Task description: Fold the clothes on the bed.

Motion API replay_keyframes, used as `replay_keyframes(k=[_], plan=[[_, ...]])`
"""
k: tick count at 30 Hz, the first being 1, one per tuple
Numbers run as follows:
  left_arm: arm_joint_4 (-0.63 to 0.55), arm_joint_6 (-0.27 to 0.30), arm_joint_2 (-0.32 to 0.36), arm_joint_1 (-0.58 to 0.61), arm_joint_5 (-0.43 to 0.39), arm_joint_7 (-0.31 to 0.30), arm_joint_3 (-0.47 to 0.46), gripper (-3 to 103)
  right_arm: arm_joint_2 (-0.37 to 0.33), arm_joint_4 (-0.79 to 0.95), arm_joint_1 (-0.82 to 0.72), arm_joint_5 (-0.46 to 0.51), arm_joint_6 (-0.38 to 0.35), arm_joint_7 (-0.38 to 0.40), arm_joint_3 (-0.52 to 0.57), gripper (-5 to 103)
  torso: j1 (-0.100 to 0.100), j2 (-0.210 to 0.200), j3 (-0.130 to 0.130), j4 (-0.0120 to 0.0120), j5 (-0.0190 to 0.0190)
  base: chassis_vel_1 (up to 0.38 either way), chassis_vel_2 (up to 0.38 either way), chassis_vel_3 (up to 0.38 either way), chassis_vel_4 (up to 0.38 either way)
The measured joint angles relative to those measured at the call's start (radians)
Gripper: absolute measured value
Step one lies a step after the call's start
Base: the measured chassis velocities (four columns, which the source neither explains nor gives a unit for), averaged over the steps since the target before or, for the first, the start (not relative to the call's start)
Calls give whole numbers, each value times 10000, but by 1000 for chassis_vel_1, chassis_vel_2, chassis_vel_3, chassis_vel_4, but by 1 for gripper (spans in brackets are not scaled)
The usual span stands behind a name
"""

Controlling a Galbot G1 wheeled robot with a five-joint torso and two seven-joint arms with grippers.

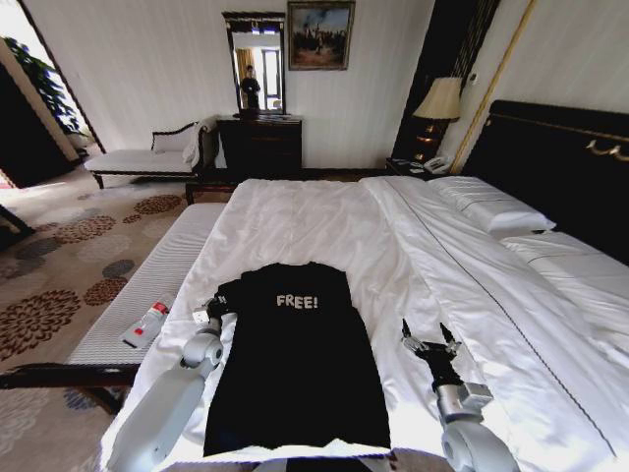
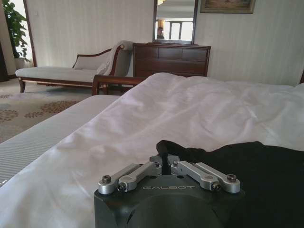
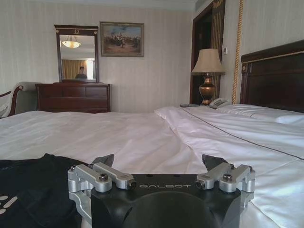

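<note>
While left gripper fingers pinching the T-shirt sleeve, right gripper low, fingers spread.

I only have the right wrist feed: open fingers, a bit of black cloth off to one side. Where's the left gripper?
Observer: The left gripper is at the T-shirt's sleeve on the bench side, shut on the fabric.
Operator: Shirt flat or bunched?
Observer: Flat, spread on the bed, the "FREE!" lettering facing up.
Operator: Is my right gripper touching it?
Observer: No. The right gripper is over white duvet, apart from the shirt's edge.
Operator: Anything left of the bed?
Observer: A bench with a small bottle lying on it.
</note>
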Motion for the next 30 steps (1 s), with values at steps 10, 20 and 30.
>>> replay_keyframes(k=[10,20,30], plan=[[-326,313,66,-677,42,-273,1338,3,-114,-98,104,213,0,-3,52,100,0,0,1,5,0,0,0,0,0],[-276,307,205,-1337,718,-96,3069,3,-90,-167,156,224,0,-5,61,100,0,0,0,3,0,0,0,0,0],[-77,155,244,-949,1333,182,3695,3,-124,-238,244,272,1,-2,68,100,0,0,1,5,-1,0,0,0,0]])
